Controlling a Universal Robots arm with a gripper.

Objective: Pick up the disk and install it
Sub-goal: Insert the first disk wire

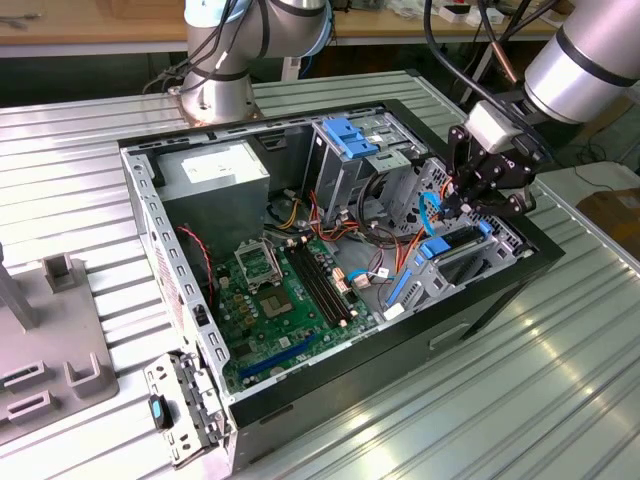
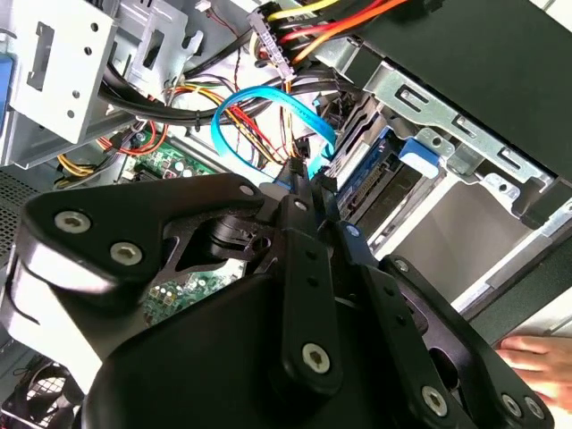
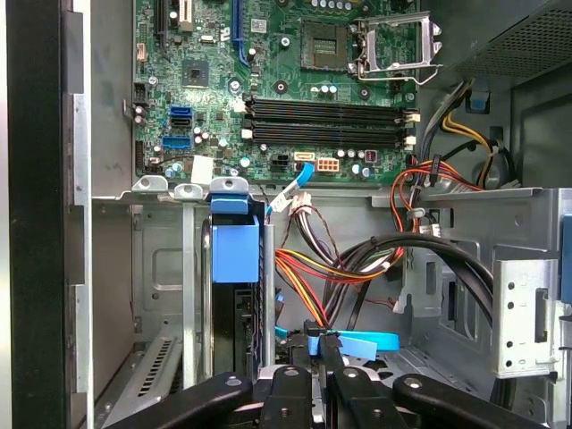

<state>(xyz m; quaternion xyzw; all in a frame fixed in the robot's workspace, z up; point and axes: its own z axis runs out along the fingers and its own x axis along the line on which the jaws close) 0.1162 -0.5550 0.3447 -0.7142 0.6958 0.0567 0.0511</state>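
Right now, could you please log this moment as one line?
gripper: shut on blue cable | disk: in drive bay

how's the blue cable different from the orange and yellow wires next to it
The blue cable is one flat band in a single colour; the orange and yellow wires are several thin round strands. The blue cable bends in a loop toward the gripper; the orange and yellow wires run nearly straight. The blue cable is held by the gripper; the orange and yellow wires lie loose inside the case.
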